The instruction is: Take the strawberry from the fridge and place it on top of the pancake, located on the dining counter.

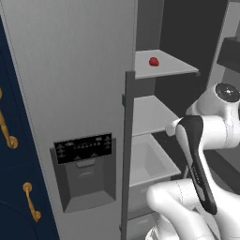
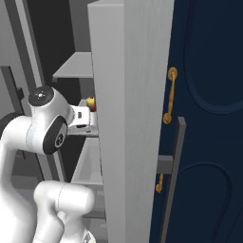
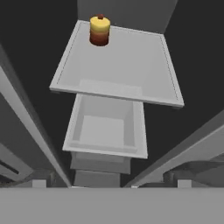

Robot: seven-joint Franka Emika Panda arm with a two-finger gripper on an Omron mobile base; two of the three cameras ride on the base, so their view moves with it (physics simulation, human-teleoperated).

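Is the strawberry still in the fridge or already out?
In. The strawberry sits on an upper shelf inside the open fridge, untouched.

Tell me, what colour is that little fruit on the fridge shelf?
The strawberry is bright red, clearest in the left base view.

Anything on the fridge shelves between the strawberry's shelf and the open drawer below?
In the left base view, one shelf sits between the strawberry and the drawer; its visible part looks bare. The hand view shows a small yellow-and-brown item at a shelf's back.
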